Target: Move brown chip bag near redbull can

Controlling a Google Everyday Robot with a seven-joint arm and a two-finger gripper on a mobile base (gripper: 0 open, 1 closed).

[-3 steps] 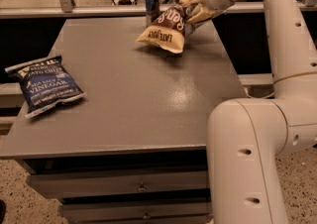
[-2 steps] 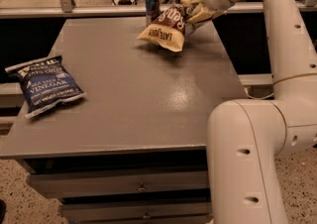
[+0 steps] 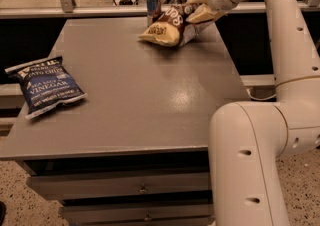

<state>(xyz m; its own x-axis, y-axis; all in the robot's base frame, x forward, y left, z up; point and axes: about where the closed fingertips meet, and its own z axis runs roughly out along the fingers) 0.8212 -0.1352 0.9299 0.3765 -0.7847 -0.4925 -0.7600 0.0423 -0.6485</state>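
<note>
Camera view looks down on a flat grey metal table (image 3: 125, 100) with drawers (image 3: 125, 187) below it. Near its far right corner is the large crinkly dark-brown chip bag (image 3: 167, 27), cream-yellow at its ends with big white lettering across the dark middle. It sits tilted, the near cream end low toward the table and the other end raised to the right. The robot's cream two-finger hand (image 3: 194, 10) reaches in from the right and is opening at that raised end, letting go of the bag. The low end seems to rest on the table.

Just left of the brown chip bag, at the table's far edge, stands the slim blue-and-silver redbull can (image 3: 153, 5), upright. Both lie close to the far edge, and the bag is also near the right edge. The table's middle and near part are open. A dark-blue "VINEGAR" chip bag (image 3: 47, 86) lies flat well apart, jutting past the left edge. The robot's bulky white arm (image 3: 250, 160) stands off the near right corner.
</note>
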